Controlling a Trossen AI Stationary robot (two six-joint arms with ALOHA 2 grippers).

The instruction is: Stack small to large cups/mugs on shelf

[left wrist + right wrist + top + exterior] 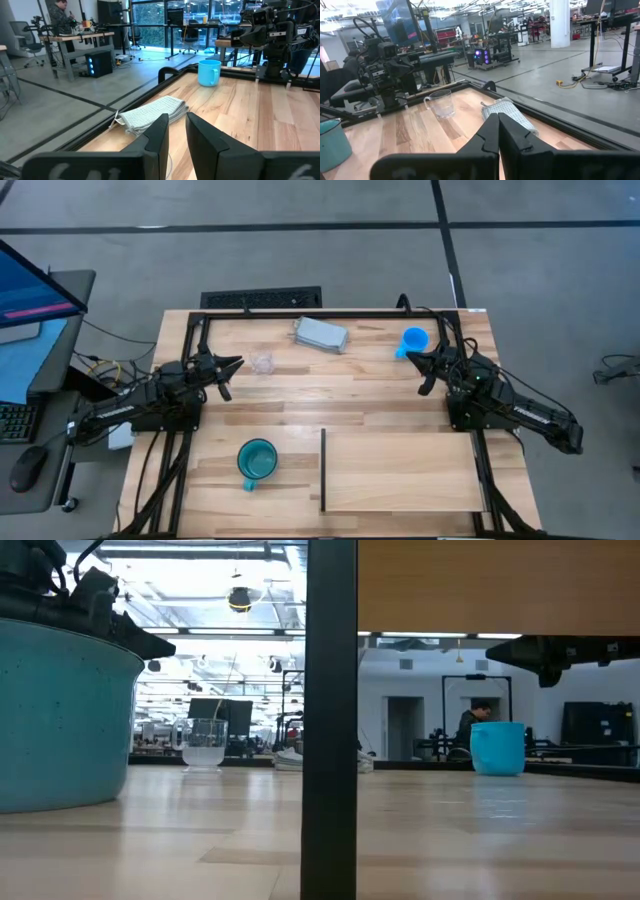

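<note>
while both arms hang idle above the table, i read the high view first: the left gripper [232, 366] sits just beside the clear cup [262, 362], the right gripper [424, 364] near the blue mug [413, 340], the teal mug [257, 460] stands alone near the front edge, left of the shelf [400, 472], which is bare. a folded grey cloth [320, 334] lies at the back of the table [290, 405], between cup and blue mug.

low view: the teal mug [65, 715] looms close, thick-walled and, i judge, the heaviest; the clear cup [205, 743] looks light, slick and breakable; the blue mug [497, 748] stands upright, and a person sits far behind it. the shelf's dark edge [331, 720] cuts the frame.

left wrist view: the left gripper [177, 132] has its fingers a narrow gap apart, holding nothing, aimed over the cloth [152, 114] toward the blue mug [209, 73].

right wrist view: the right gripper [498, 131] is closed and empty, facing the clear cup [440, 103], with the teal mug [330, 144] at the frame's edge.

i would take each mug by its rim wall or handle, and pinch the cup's rim gently. the slatted wood looks smooth and level; beyond it, an open workshop with desks, screens and cables.
</note>
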